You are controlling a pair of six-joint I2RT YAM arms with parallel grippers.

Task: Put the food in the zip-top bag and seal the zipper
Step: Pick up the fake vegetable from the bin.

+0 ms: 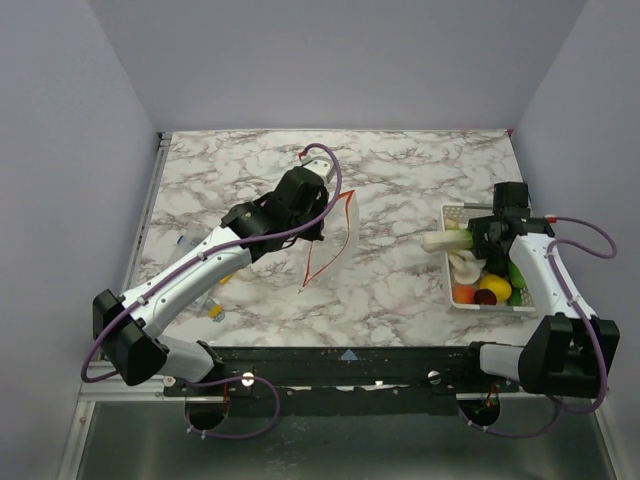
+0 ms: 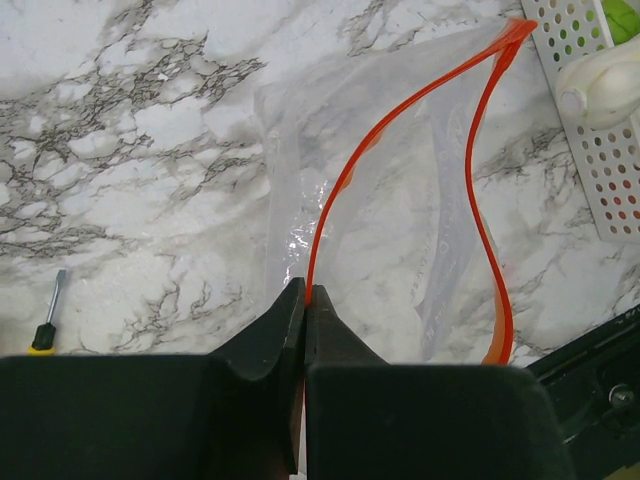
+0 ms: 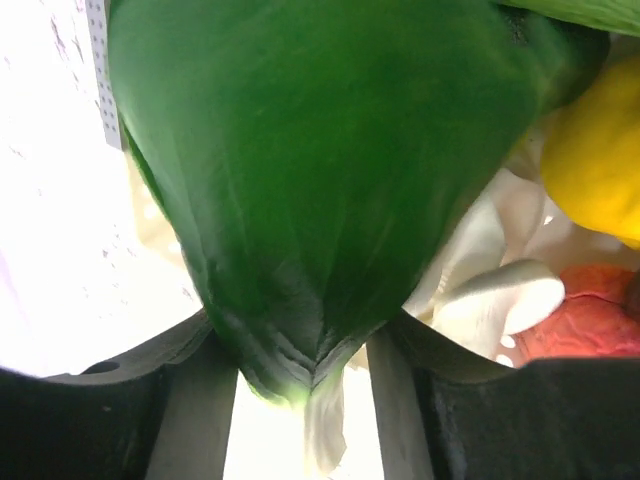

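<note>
The clear zip-top bag [image 1: 338,238] lies mid-table with its mouth held open. Its red-orange zipper [image 2: 480,180] forms a loop. My left gripper [image 1: 312,212] is shut on one lip of the zipper [image 2: 306,296]. My right gripper [image 1: 482,238] is over the white slotted tray [image 1: 452,214], shut on the leafy green vegetable [image 3: 320,180], whose white stem [image 1: 443,240] sticks out to the left. In the tray lie an orange-red peach [image 1: 464,293], a yellow piece [image 1: 496,287], a green piece [image 1: 517,276] and white pieces [image 3: 495,300].
A short yellow pen [image 1: 215,312] and small clear items lie on the marble near the left arm. A yellow-handled tool [image 2: 46,332] lies left of the bag. The tray's corner [image 2: 600,170] shows beside the bag's mouth. Purple walls surround the table.
</note>
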